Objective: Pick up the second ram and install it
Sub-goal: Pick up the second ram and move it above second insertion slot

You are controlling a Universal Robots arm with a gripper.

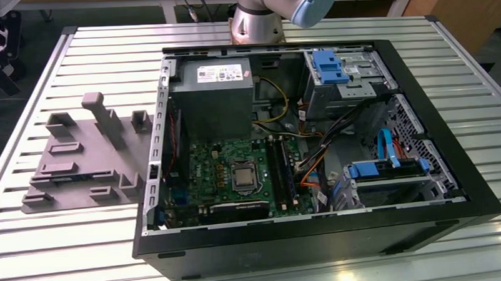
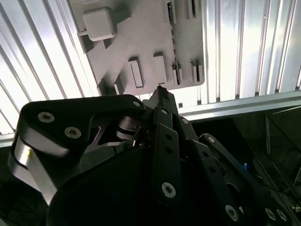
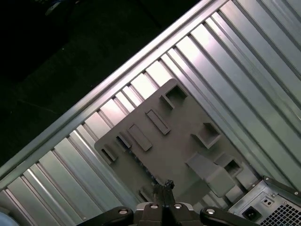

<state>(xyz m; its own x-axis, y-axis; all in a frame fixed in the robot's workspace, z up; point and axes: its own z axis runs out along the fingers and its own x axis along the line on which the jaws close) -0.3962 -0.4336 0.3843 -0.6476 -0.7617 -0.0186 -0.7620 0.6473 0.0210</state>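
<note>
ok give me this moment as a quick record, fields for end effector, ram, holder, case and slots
end effector: shut, nothing seen in it, hanging over the grey holder
second ram: green-blue strip lying in the grey holder, not picked up
grey holder: flat on the slatted table, on the exterior view's left
computer case: side open, lying on the slatted table beside the holder, on the exterior view's right
memory slots: long, black, on the motherboard; cannot tell if any is filled
</note>
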